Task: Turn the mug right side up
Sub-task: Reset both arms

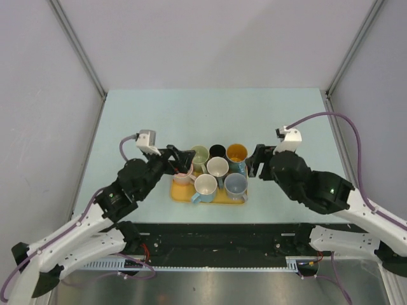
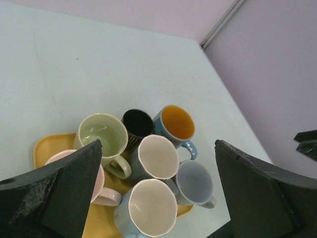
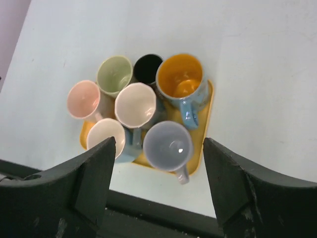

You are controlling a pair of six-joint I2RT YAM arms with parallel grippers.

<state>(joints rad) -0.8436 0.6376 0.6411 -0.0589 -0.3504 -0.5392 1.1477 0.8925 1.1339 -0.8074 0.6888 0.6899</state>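
Several mugs stand mouth-up on a yellow tray (image 1: 179, 194): green (image 1: 200, 154), black (image 1: 217, 150), blue with orange inside (image 1: 236, 152), cream-lined grey (image 1: 217, 167), pink (image 1: 182, 176), light blue (image 1: 205, 185) and grey-blue (image 1: 235, 184). I see no mug upside down. My left gripper (image 1: 180, 161) is open and empty, high above the pink mug (image 2: 100, 184) at the tray's left side. My right gripper (image 1: 255, 162) is open and empty, just right of the tray. The right wrist view looks down on all the mugs, with the grey-blue one (image 3: 167, 145) between its fingers.
The tray (image 3: 204, 130) sits near the table's front edge, next to the black base rail (image 1: 216, 230). Pale walls with metal posts enclose the table on three sides. Bare tabletop (image 1: 210, 114) lies behind the tray.
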